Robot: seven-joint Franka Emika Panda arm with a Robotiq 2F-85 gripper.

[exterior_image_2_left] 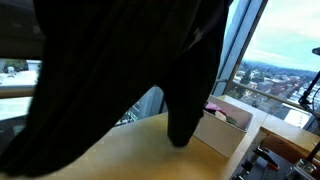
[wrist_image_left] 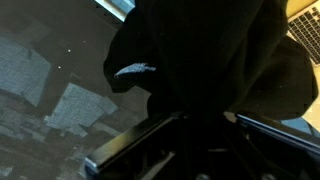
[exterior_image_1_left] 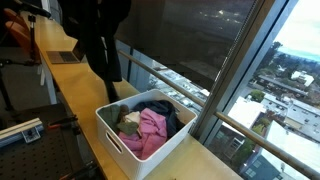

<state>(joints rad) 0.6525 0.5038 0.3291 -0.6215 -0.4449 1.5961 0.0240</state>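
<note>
We see a big black garment [exterior_image_1_left: 101,45] dangling limp and wrinkly. It smothers the gripper [wrist_image_left: 208,130], which has it gripped.

The black garment [exterior_image_2_left: 120,70] runs off the top edge and my gripper is out of frame in both exterior views. At the wrist view's bottom, the dark shapes are perhaps its jaws; too murky to tell.
</note>
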